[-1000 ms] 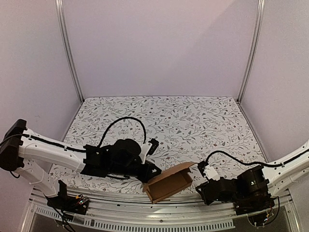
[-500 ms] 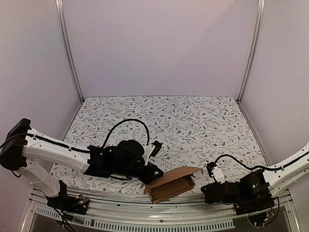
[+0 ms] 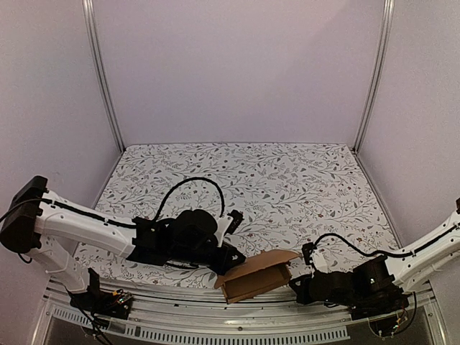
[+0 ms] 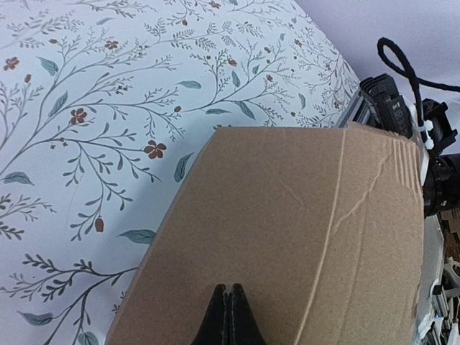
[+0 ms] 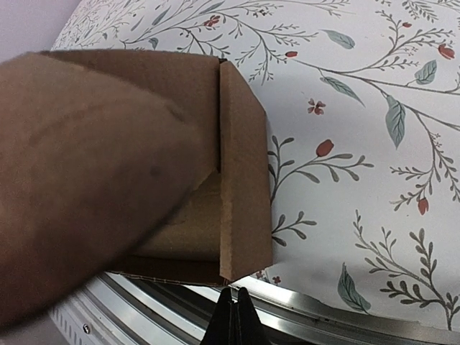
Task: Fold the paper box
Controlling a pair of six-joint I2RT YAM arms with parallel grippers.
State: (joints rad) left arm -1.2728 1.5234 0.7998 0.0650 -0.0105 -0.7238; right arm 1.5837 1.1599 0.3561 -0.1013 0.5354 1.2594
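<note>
Matt brown cardboard paper box (image 4: 287, 215) (creased, faintly fibrous) on smooth floral-printed table cover (image 4: 86, 108)

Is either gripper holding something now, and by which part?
Seemingly nothing. The left gripper, jaws shut, lies against the broad panel of the brown cardboard box; the right gripper, also shut, sits near its end flap.

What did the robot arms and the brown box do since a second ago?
The right tool turned nearly in place beside the paper box. The left tool moved a little right, toward the box's other end. The box's top flap dropped lower, nearer to shut. The box stayed at the near edge of the table, and the left tool stayed shut while the right one closed, both holding nothing.
</note>
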